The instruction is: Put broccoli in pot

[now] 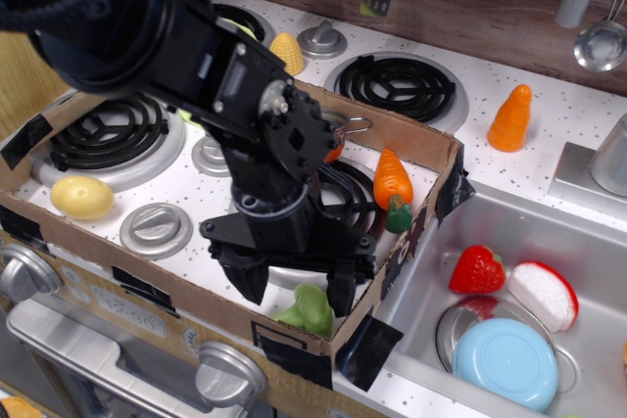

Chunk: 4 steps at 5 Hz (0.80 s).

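— One claw (294,286) was all we saw, its two black fingers spread apart, hanging just above the broccoli (309,309) with nothing gripped.
— We agreed. The broccoli sat on the tabletop (201,193) in the front corner of the cardboard wall (416,149). We could barely see the pot (343,127), mostly hidden behind the arm.

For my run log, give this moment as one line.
hand: open, over broccoli | broccoli: on stove, box corner, not gripped | pot: mostly hidden
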Tool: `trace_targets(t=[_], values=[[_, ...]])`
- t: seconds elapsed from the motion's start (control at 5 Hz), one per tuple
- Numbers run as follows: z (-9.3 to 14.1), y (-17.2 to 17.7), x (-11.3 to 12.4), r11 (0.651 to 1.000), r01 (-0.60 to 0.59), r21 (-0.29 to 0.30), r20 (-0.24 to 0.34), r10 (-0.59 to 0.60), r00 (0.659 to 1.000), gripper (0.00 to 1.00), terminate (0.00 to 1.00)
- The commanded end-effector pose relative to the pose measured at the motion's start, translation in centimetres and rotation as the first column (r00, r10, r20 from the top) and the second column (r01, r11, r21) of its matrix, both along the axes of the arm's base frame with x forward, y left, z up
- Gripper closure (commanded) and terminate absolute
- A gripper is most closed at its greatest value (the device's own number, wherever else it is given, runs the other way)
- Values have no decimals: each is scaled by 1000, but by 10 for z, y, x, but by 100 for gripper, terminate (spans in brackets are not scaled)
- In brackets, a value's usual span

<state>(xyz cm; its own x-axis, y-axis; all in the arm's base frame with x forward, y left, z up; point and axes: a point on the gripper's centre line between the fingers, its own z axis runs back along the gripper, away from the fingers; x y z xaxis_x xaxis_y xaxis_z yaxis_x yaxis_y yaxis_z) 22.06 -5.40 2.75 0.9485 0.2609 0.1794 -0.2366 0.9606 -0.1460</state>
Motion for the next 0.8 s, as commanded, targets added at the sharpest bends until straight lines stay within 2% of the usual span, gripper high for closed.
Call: trace_targets(t=[0.0, 0.4, 0.6], values=[[-5, -9, 12, 1000, 23, -10, 6, -23, 1000, 0, 0], [-16, -13, 21, 999, 43, 7, -14, -43, 999, 0, 0], [-20, -13, 23, 999, 42, 2, -1, -42, 999, 100, 0]])
